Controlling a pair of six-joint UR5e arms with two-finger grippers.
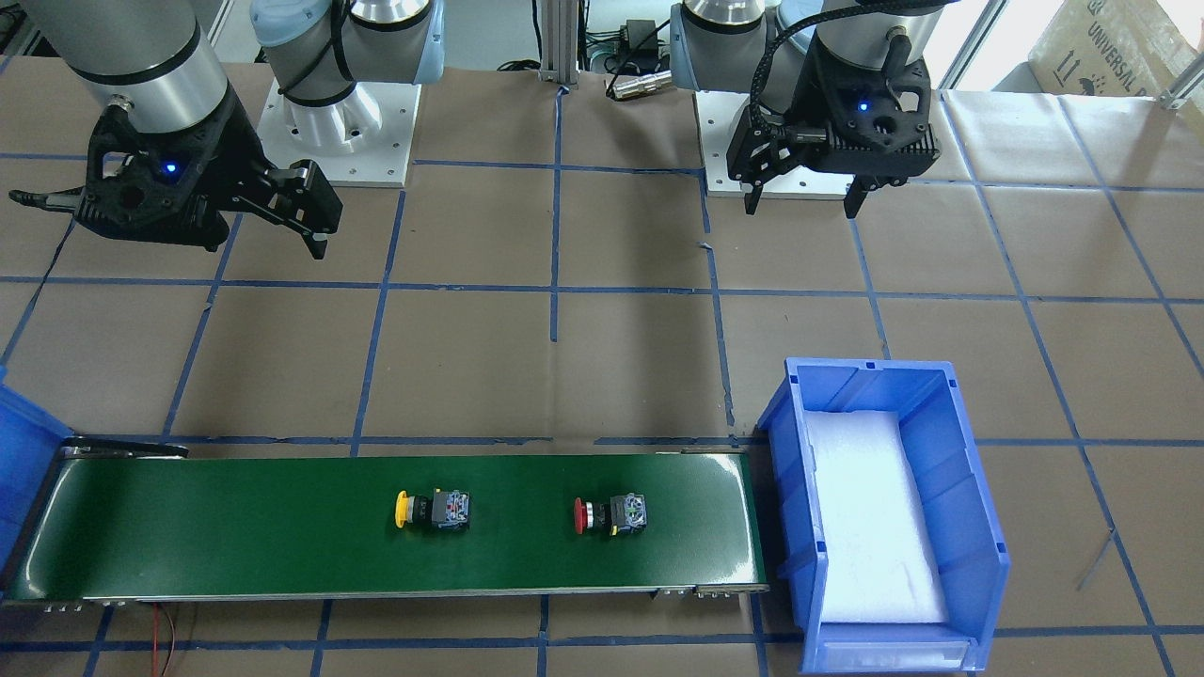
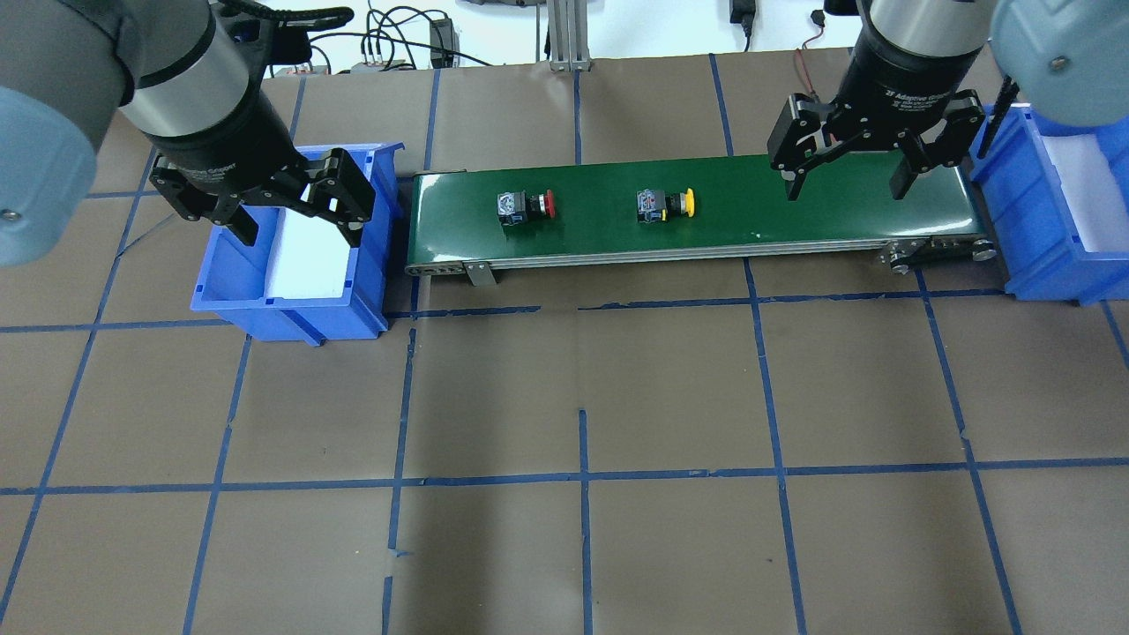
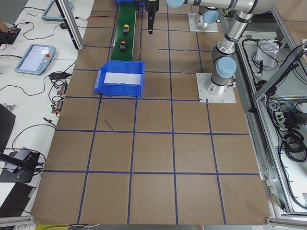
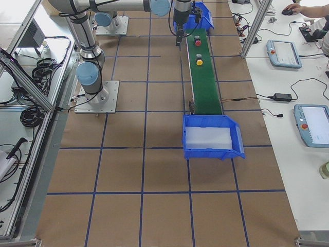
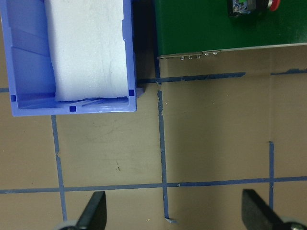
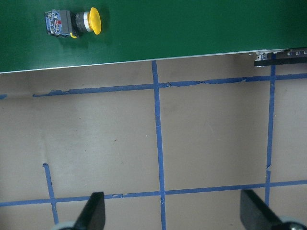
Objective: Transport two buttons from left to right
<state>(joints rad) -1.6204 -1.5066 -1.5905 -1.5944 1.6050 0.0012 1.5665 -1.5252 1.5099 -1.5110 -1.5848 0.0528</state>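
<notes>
my left claw (image 2: 300,234) apart, empty | my right claw (image 2: 845,192) apart, empty | red button (image 2: 527,205) left of yellow button (image 2: 663,205), both lying on green belt (image 2: 794,220), untouched

Brown-papered table (image 2: 670,397), gridded in blue tape (image 2: 584,529). White side bench (image 3: 33,93) carrying teach pendants (image 3: 34,56). Aluminium frame post (image 3: 71,26) alongside.
</notes>
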